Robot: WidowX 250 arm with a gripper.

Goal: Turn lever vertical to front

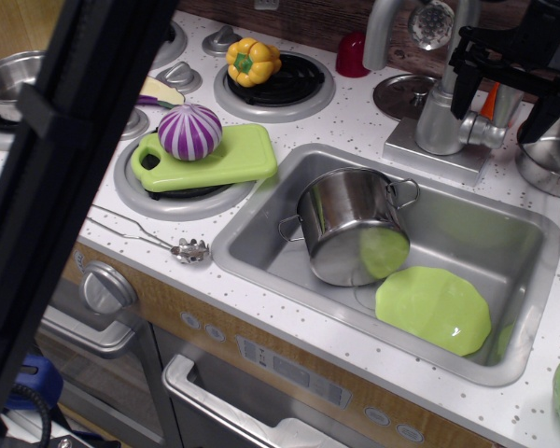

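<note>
The chrome faucet column (439, 117) stands behind the sink on its base plate. The lever (486, 129) is a short silver bar with an orange object behind it, and it sticks out from the column's right side. My black gripper (501, 114) comes in from the top right and hangs over the lever. It is open, with one finger (462, 93) to the left of the lever near the column and the other finger (542, 119) to its right. The fingers do not visibly touch the lever, and the gripper body hides part of it.
A perforated metal skimmer hangs behind the faucet. The sink (532, 233) holds a tipped steel pot (350, 229) and a green plate (434, 310). To the left are a cutting board (238, 154) with a purple onion (189, 132), a yellow pepper (253, 61) and a red cup (352, 54). A black bar (65, 159) blocks the left.
</note>
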